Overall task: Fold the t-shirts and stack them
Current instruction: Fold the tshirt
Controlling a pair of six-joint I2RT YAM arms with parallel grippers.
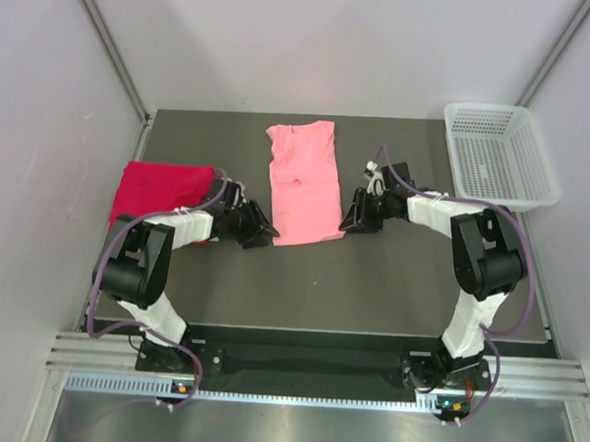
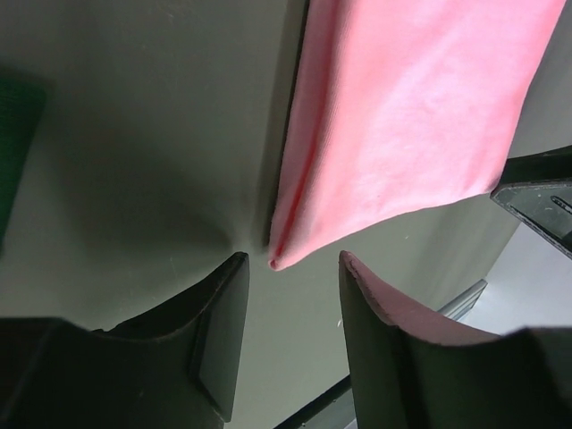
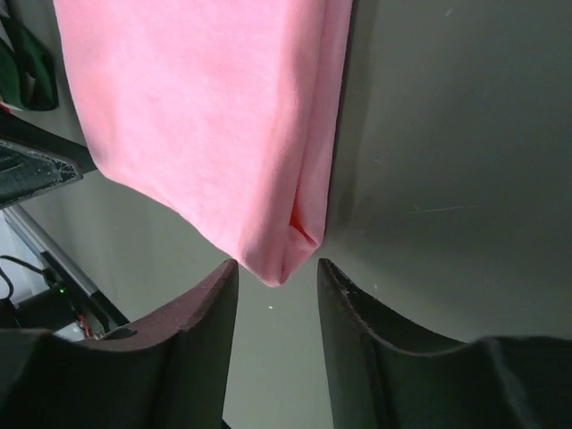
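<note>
- A light salmon-pink cloth t-shirt [image 1: 304, 182] is laid flat, folded narrow.
- Its near corners are framed by the left gripper [image 2: 290, 261] and right gripper [image 3: 277, 266], both parted, nothing held.

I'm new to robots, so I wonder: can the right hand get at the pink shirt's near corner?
Probably yes. The right hand is open, and a corner of the pink shirt lies right at the gap between its fingers, with nothing in between.
</note>
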